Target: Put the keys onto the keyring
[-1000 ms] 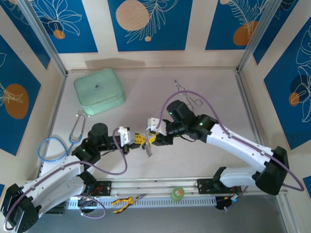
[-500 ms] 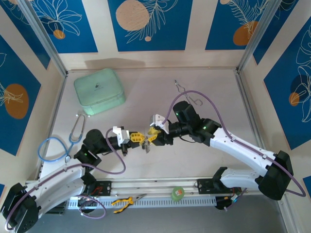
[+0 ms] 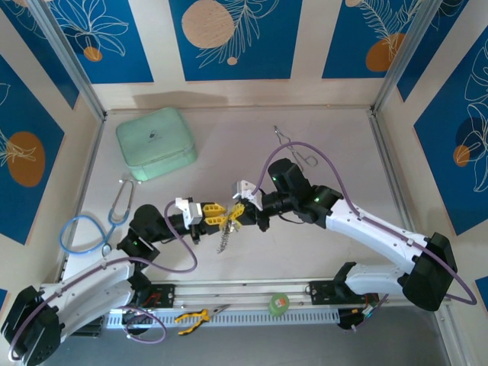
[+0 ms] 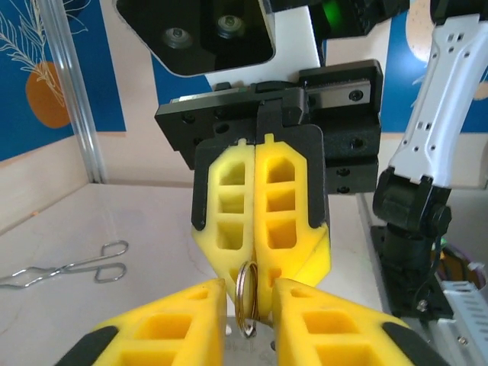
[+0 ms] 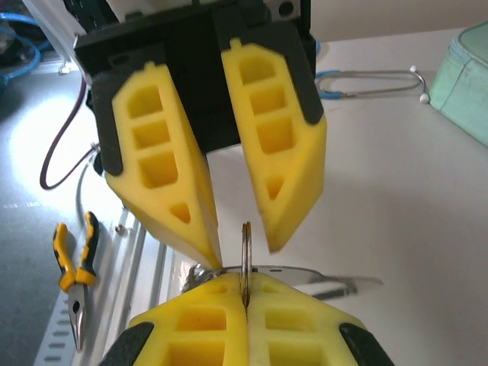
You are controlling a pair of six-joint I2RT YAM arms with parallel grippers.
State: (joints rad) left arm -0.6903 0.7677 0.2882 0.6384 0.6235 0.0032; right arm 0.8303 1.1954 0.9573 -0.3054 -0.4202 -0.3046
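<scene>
The right gripper (image 3: 235,215) pinches the keyring (image 5: 245,252) upright above the desk (image 3: 229,152), probably to keep it steady; the left gripper (image 3: 220,213) stands slightly open around it, gripping nothing.

silvery keyring (image 4: 246,293), mint-green case (image 3: 156,142), blue leaf-patterned walls (image 3: 263,46)
</scene>
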